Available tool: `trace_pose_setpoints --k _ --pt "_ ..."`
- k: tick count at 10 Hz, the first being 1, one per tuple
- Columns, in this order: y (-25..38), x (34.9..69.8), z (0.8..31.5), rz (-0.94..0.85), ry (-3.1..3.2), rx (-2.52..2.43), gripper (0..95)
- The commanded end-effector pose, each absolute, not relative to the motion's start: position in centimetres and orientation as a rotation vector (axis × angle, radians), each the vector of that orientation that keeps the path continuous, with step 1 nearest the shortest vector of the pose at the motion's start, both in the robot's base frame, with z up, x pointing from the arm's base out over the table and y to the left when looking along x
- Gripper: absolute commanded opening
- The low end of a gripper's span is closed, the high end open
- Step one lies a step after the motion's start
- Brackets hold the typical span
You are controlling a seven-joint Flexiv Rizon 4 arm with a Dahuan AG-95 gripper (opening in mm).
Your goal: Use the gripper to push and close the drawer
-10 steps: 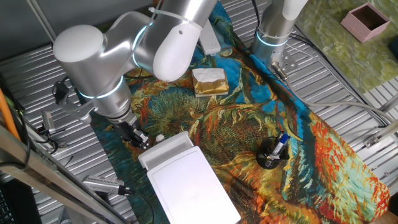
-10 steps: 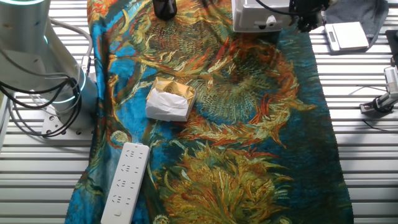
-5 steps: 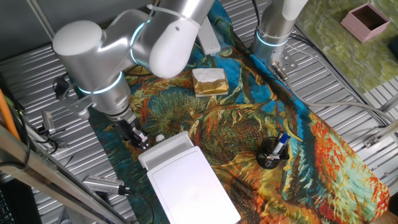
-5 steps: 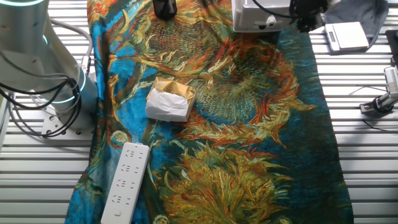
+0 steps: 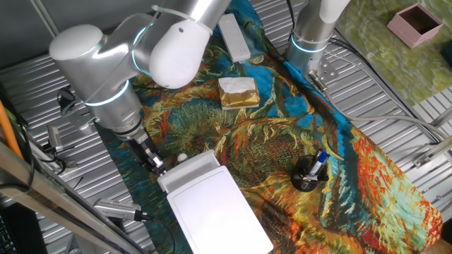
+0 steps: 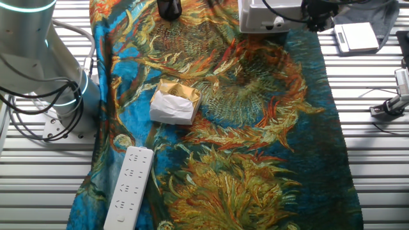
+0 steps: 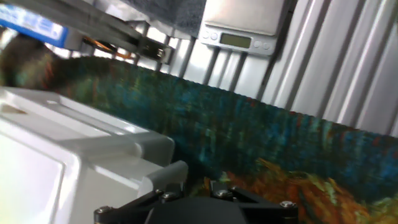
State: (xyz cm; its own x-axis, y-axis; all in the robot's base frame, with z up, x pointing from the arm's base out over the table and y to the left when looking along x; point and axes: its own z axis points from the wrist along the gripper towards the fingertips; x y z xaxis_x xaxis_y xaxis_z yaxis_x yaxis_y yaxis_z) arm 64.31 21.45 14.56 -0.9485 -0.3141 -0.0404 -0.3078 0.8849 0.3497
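The gripper (image 5: pixel 155 164) hangs low over the cloth (image 5: pixel 282 141), just beside the near-left corner of the drawer (image 5: pixel 189 169) — whether it touches cannot be told, but the fingers are slightly apart. The drawer sticks out a little from the white box (image 5: pixel 219 212) at the near edge of the table. Farther off lie a tan-and-white block (image 5: pixel 237 92) and a power strip (image 5: pixel 234 38); a black cup (image 5: pixel 308 173) stands to the right.
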Motion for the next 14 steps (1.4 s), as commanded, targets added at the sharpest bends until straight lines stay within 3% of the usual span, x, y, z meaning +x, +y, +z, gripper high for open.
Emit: trace_pose_setpoints --k 1,14 --pt "22.4 64.5 14.7 -0.598 -3.025 0.458 19.0" --pt "26.2 64.9 15.0 -0.721 -3.000 0.288 19.0"
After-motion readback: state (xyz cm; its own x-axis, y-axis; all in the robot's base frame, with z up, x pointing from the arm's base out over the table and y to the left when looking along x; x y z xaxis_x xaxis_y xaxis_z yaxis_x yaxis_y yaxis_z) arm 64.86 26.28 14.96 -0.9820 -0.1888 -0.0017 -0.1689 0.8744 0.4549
